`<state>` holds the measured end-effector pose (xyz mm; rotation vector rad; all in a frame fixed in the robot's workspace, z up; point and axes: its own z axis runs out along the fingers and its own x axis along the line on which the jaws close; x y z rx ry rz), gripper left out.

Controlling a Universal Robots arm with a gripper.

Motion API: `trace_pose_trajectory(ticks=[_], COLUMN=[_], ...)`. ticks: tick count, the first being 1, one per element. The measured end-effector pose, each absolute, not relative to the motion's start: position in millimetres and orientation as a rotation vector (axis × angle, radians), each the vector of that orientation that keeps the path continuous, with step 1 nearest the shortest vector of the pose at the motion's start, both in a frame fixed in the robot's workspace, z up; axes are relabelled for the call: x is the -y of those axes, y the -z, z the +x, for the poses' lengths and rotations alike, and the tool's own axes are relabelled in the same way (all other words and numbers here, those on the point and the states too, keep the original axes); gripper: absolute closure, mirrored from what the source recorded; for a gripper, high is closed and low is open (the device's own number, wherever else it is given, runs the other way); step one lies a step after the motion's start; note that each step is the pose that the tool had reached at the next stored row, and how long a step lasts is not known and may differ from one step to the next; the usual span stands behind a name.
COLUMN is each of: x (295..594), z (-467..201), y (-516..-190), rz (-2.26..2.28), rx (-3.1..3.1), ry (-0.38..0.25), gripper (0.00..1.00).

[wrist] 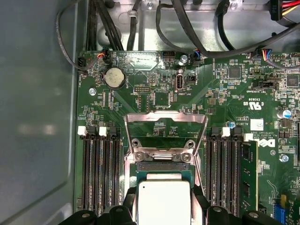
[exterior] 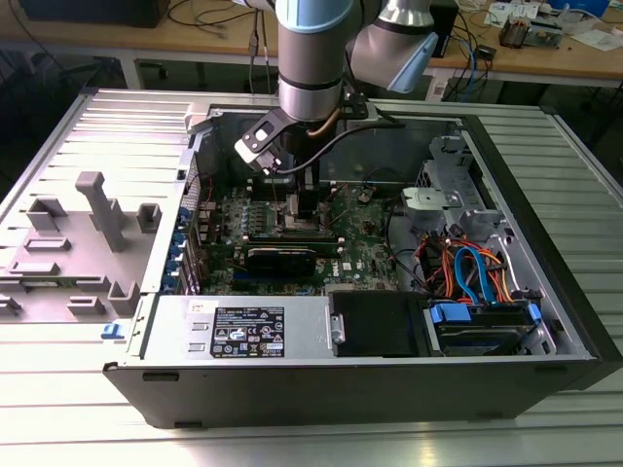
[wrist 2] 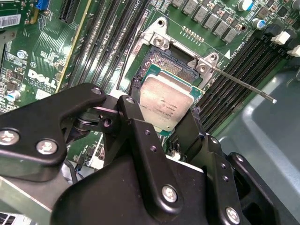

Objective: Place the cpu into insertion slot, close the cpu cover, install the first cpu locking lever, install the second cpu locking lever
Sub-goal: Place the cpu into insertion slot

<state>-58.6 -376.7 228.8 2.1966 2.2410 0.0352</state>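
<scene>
Chip (wrist 2: 168, 101) sits pinched by two opposite edges in the hand (wrist 2: 161, 117), which is clamped on it right over the socket (wrist 2: 164, 63); cover (wrist: 164, 115) stands flipped open. Light, stiff, likely fragile underneath, so the edges look the only safe hold

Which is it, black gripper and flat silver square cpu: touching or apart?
Touching: in the first wrist view the gripper clamps the cpu by opposite edges.
</scene>
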Motion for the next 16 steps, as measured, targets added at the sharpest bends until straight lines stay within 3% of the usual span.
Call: trace_pose_trajectory(ticks=[16], x=[376.3], z=[-58.7], y=[-223.9], rz=[2.198], rx=[-2.240], ry=[-0.035], gripper=[0.45])
